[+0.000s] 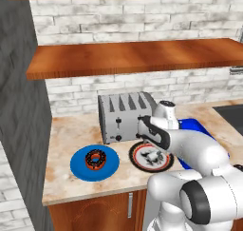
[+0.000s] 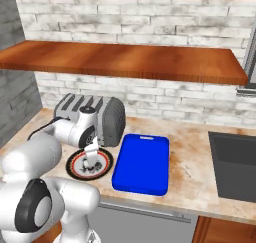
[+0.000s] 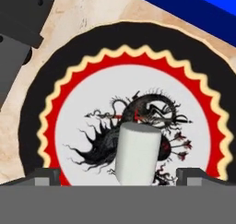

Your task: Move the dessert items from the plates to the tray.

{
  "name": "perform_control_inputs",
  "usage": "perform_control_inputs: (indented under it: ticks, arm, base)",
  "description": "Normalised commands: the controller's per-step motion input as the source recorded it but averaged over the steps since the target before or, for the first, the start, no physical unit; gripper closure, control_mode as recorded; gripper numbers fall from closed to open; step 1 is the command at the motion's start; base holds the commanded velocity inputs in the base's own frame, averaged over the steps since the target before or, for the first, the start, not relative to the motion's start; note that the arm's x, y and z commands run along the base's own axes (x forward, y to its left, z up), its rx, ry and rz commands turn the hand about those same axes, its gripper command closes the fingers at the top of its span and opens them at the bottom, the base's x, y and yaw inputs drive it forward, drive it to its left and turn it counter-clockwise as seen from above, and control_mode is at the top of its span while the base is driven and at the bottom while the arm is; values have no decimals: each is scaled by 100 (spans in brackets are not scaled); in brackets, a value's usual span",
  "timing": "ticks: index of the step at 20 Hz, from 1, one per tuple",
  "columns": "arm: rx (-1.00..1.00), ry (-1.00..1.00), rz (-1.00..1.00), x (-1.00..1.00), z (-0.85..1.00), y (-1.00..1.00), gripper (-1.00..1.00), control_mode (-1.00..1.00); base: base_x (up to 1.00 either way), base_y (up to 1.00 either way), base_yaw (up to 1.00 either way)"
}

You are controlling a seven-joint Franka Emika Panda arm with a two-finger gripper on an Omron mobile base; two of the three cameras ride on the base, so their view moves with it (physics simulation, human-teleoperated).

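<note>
Pincer (image 3: 118, 178) is seen low over the patterned plate (image 3: 69, 85), jaws spread wide apart, nothing clamped; the two dark fingertips (image 3: 44, 177) stand either side of the white cylinder piece (image 3: 137, 155), not touching it as far as can be told. The piece is lying on its side on the plate's black dragon-like centre pattern. The plate is white with a red scalloped band and dark rim, resting on the worktop (image 1: 66, 178). No readable writing or brand is seen on plate, toaster or tray.

In the left base view the doughnut (image 1: 95, 158) with dark brown icing is seen lying on the round blue plate (image 1: 79, 167), just beside the patterned plate and left of it. The toaster (image 1: 121, 115) is placed behind both plates against the brick wall. The blue tray (image 2: 142, 163) is laid to the right of the patterned plate, just beside it, bare on top. A dark sink (image 2: 235, 164) is set further right.
</note>
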Motion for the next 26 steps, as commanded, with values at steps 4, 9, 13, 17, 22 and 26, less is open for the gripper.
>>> perform_control_inputs:
  ticks: [4,9,13,17,22,26]
  arm:
    - [0,2,0,-34,-11,-3,-100,-100]
    - [0,1,0,0,-8,0,-100,-100]
    - [-4,6,-1,0,-40,0,-100,-100]
    - [-3,0,0,2,-26,0,-100,-100]
    - [-2,0,0,7,-24,0,-100,-100]
    - [-7,3,0,0,-56,0,-100,-100]
  base:
    - [0,0,0]
    - [0,0,0]
    - [0,0,0]
    - [0,0,0]
    - [0,0,0]
    - [0,0,0]
